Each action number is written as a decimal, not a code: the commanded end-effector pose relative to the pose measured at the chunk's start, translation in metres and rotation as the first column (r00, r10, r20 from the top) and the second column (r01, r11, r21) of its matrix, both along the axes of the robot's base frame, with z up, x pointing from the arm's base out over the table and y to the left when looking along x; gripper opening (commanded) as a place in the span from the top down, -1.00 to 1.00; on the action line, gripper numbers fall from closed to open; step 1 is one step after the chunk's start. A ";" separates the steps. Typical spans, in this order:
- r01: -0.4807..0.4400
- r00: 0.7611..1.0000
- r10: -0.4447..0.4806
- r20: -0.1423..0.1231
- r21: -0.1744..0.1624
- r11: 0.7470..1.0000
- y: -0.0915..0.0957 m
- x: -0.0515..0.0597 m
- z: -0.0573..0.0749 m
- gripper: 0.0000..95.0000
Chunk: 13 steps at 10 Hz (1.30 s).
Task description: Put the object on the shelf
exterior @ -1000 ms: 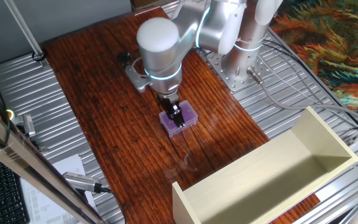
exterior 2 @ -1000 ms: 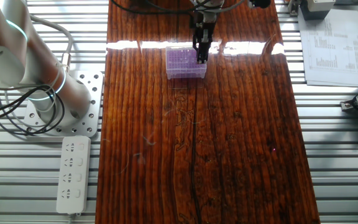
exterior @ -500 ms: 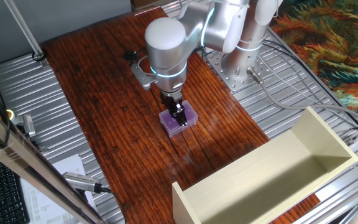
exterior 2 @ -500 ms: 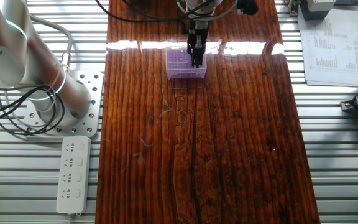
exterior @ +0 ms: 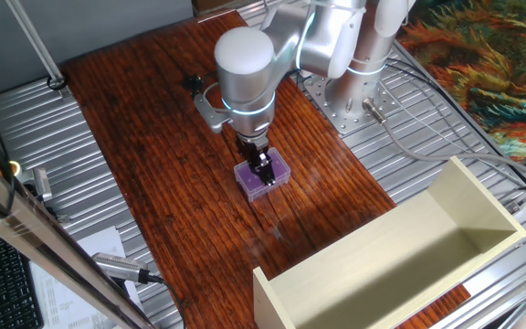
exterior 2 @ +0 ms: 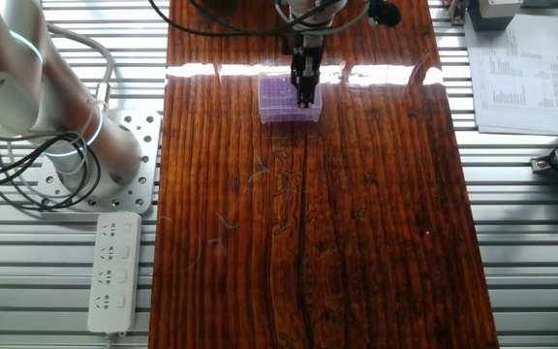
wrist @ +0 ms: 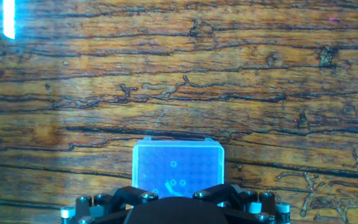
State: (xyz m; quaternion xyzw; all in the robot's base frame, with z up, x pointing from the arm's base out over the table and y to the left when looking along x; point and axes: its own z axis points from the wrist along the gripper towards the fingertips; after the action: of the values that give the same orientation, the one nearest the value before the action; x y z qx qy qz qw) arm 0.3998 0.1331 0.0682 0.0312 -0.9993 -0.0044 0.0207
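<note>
Dark reddish wooden table (exterior: 153,137) across the middle of both fixed views, ribbed metal either side. Lower right of one fixed view: big cream shelf (exterior: 400,260), open trough facing up, well apart from the box. Silver arm (exterior: 245,68) bent over the middle of the table, base bolted at upper right of that view; barely shifted from half a second ago, but moved a little right and up in the frame against a second ago. Upper right of the other fixed view: printed sheet (exterior 2: 516,68); lower left, white power strip (exterior 2: 114,271). Small purple box (exterior: 263,172) flat on the table, just below centre in one fixed view, near the top edge in the other (exterior 2: 289,97), same spot as in the earlier frames. Gripper (exterior: 261,167) pointing down, right over the box; in the other fixed view (exterior 2: 304,95) now above the box's right half, against its right edge a second ago. Hand view: box (wrist: 177,171) pale blue-white, low centre. Fingers over it; whether clamped, cannot say.
</note>
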 end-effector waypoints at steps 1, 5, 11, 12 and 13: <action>-0.002 1.000 0.002 0.000 -0.008 1.000 0.003 -0.002 -0.002 -1.00; -0.013 1.000 0.014 0.001 -0.027 1.000 0.003 -0.005 -0.005 -1.00; -0.024 1.000 0.024 0.002 -0.040 0.999 0.000 -0.008 -0.011 -1.00; -0.025 1.000 0.025 0.002 -0.041 0.999 -0.001 -0.008 -0.012 -1.00; -0.026 1.000 0.027 0.002 -0.042 0.999 -0.002 -0.008 -0.012 -1.00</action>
State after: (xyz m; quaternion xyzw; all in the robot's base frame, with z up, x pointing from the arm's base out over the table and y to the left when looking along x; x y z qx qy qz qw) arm 0.3918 0.1298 0.0559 0.0457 -0.9986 0.0180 0.0198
